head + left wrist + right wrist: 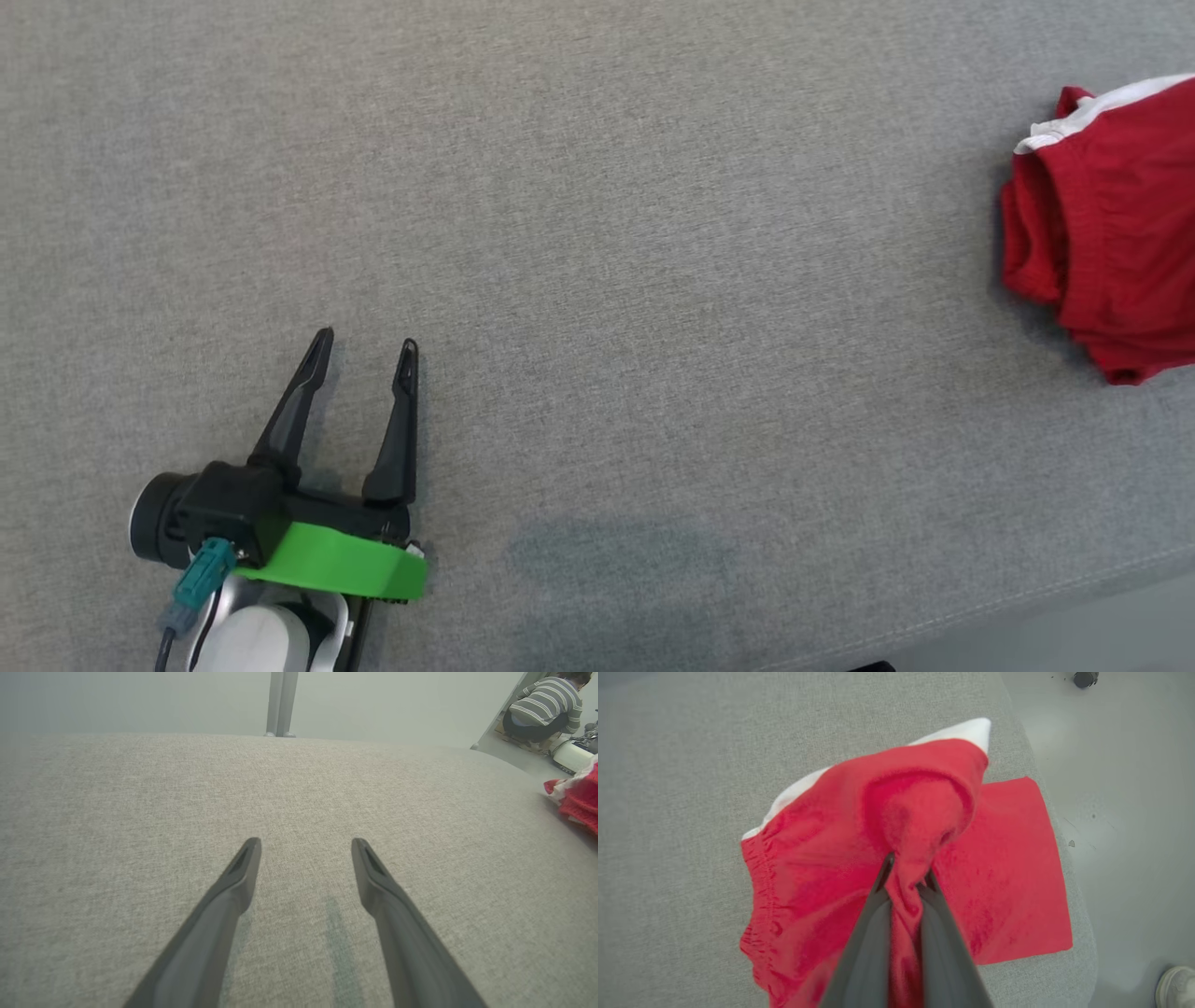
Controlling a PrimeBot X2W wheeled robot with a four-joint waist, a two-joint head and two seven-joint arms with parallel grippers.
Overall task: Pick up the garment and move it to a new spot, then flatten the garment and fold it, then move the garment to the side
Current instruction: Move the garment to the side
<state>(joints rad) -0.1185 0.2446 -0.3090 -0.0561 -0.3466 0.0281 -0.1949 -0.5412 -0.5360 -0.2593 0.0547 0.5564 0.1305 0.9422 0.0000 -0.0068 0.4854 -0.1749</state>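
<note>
The garment point(1111, 233) is red cloth with a white band, bunched at the right edge of the head view on the grey fabric surface point(597, 233). In the right wrist view my right gripper point(906, 873) is shut on a pinched fold of the garment point(859, 858), which lifts into a peak while the rest drapes on the surface near its edge. My left gripper point(366, 347) is open at the lower left, far from the cloth, over bare fabric. The left wrist view has its fingers point(243, 868) spread, with the garment point(579, 798) at the far right.
The surface's rim point(1027, 597) runs along the lower right, with pale floor beyond. A person in a striped top point(546, 704) crouches in the background. A shoe point(1176, 984) stands on the floor by the surface's corner. A grey post point(281, 702) rises behind.
</note>
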